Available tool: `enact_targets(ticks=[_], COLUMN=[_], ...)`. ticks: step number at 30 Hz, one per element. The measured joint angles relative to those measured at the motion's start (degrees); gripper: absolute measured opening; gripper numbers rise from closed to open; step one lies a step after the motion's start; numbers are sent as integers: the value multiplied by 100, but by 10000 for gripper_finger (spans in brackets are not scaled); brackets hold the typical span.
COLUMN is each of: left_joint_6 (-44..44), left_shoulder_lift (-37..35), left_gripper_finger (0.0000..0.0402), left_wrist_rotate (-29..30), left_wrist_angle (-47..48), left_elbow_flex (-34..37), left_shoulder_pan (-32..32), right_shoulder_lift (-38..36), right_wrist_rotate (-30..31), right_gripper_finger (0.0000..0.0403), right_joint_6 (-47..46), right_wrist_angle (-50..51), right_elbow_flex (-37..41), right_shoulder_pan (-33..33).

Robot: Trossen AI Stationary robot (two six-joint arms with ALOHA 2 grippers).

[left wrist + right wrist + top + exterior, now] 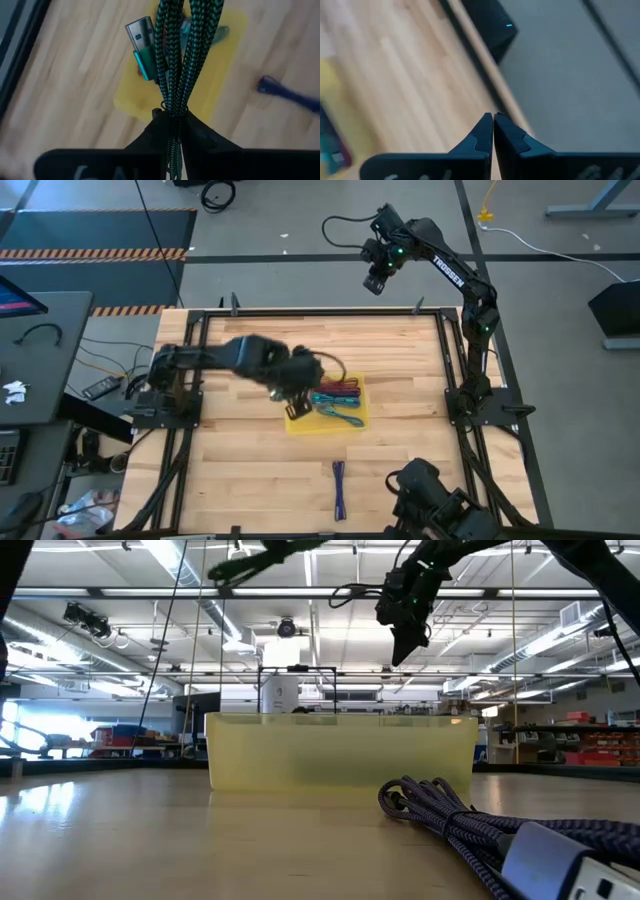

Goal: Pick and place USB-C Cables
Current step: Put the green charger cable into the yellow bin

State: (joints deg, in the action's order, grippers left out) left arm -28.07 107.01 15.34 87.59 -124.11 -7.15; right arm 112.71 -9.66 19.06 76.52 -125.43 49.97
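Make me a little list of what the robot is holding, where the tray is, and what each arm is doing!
Held: green cable, pinched in the left gripper
Left gripper place: over the yellow tray, mid-table
In tray: teal and red cables
On table: purple cable, alone, outside the tray
Right gripper: shut, empty, raised past the table's far edge

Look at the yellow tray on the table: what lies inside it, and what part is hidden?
Inside the yellow tray lie a red cable and teal cables. The left gripper, holding a green cable, covers the tray's left part, so anything there cannot be seen.
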Motion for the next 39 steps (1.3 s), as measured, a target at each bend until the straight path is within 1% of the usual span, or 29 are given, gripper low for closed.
enact_targets(ticks=[3,6,8,10,12,14,18,21,24,29,32,34,37,39], left_joint_6=[1205,2083,2440,2781,3087,3350,3766,3932,3897,3578,3330,3158,3012,2841], left_shoulder_lift=[21,97,173,214,253,279,263,272,273,284,284,284,284,284], left_gripper_finger=[30,30,30,30,30,30,30,30,30,30,30,30,29,30], left_wrist_rotate=[-496,-890,-1061,-1105,-1127,-1187,-1384,-1593,-1728,-1865,-2218,-2434,-2464,-2463], left_wrist_angle=[-300,-401,-312,-83,-103,-41,-291,-649,-1376,-2628,-3382,-3689,-4044,-4124], left_elbow_flex=[0,3,2,24,131,306,799,1211,1678,2383,2658,2746,2843,2919], left_shoulder_pan=[466,847,1037,1173,1271,1374,1544,1638,1648,1506,1334,1192,969,842], right_shoulder_lift=[-26,-180,-377,-628,-979,-1379,-2244,-2874,-3424,-4095,-4367,-4491,-4604,-4633], right_wrist_rotate=[-454,-839,-915,-909,-912,-950,-1060,-1081,-1041,-611,-216,23,267,312], right_gripper_finger=[19,10,5,5,7,9,9,9,9,8,8,8,8,8], right_joint_6=[-201,-345,-344,-299,-340,-559,-1058,-1495,-2017,-2656,-2849,-2918,-2945,-2945], right_wrist_angle=[148,177,179,181,227,290,456,469,445,402,404,404,404,404], right_elbow_flex=[4,4,4,4,4,4,4,1,-4,-4,-4,-4,-4,-4], right_shoulder_pan=[-2,-64,-147,-244,-318,-436,-777,-1111,-1448,-1847,-1921,-1923,-1923,-1923])
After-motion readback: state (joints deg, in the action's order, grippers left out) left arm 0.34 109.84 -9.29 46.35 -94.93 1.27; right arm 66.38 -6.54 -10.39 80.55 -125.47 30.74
